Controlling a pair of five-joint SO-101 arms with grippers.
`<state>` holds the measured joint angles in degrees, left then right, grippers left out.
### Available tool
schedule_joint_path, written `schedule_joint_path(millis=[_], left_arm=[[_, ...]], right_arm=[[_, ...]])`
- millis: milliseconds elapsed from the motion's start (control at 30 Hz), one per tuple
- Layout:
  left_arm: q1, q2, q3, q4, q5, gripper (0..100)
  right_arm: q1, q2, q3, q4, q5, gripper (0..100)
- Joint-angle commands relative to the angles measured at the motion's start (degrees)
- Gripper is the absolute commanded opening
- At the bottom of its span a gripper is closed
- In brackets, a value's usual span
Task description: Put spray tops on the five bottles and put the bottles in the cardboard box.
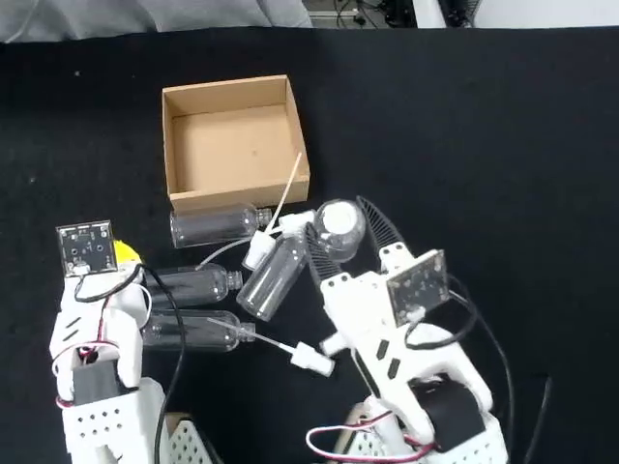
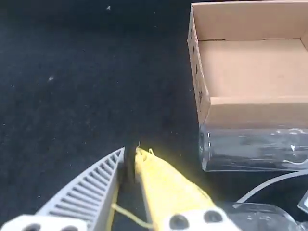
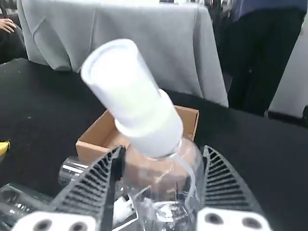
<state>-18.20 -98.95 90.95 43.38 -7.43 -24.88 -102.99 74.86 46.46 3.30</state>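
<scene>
Progress is early: the cardboard box (image 1: 228, 87), far left of centre on the table (image 1: 484, 145), holds nothing. The right end effector (image 3: 162, 153) grips one bottle (image 3: 166, 180) with a white spray top (image 3: 130, 96) already on, just right of the box's near corner. Four more bottles lie near the box and appear uncapped: a far bottle (image 1: 215, 227) touching its near wall, a tilted bottle (image 1: 273, 277), a middle bottle (image 1: 193, 285) and a near bottle (image 1: 198, 331). Loose spray tops (image 1: 311, 360) lie among them. The left end effector (image 2: 132, 153) is closed and empty, left of the bottles. Four cappings and all five placements seem to remain.
</scene>
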Motion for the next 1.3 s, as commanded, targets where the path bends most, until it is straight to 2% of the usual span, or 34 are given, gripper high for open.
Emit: schedule_joint_path(millis=[0, 200, 633, 767, 1067, 1267], left_arm=[[-1.1, -0.53, -0.4, -2.11, -0.09, 3], [-2.33, -0.53, 2.42, -8.0, 0.09, 3], [-2.33, -0.53, 2.68, -8.18, 0.0, 3], [-2.33, -0.53, 2.68, -8.18, -0.09, 3], [-3.74, -0.53, 2.68, -8.26, 0.09, 3], [-3.82, -0.53, 2.68, -8.18, 0.09, 3]], right_arm=[[1.67, -3.03, -6.46, -0.18, 2.2, 15.9], [1.67, 9.27, -19.21, 0.18, 1.76, 15.9], [1.23, 39.43, -41.45, -0.26, 1.67, 15.9], [1.23, 48.66, -46.81, -0.44, -1.85, 15.9], [1.05, 64.48, -52.09, -6.33, -3.52, 15.9], [-2.64, 70.73, -52.7, -12.22, -3.52, 15.9]])
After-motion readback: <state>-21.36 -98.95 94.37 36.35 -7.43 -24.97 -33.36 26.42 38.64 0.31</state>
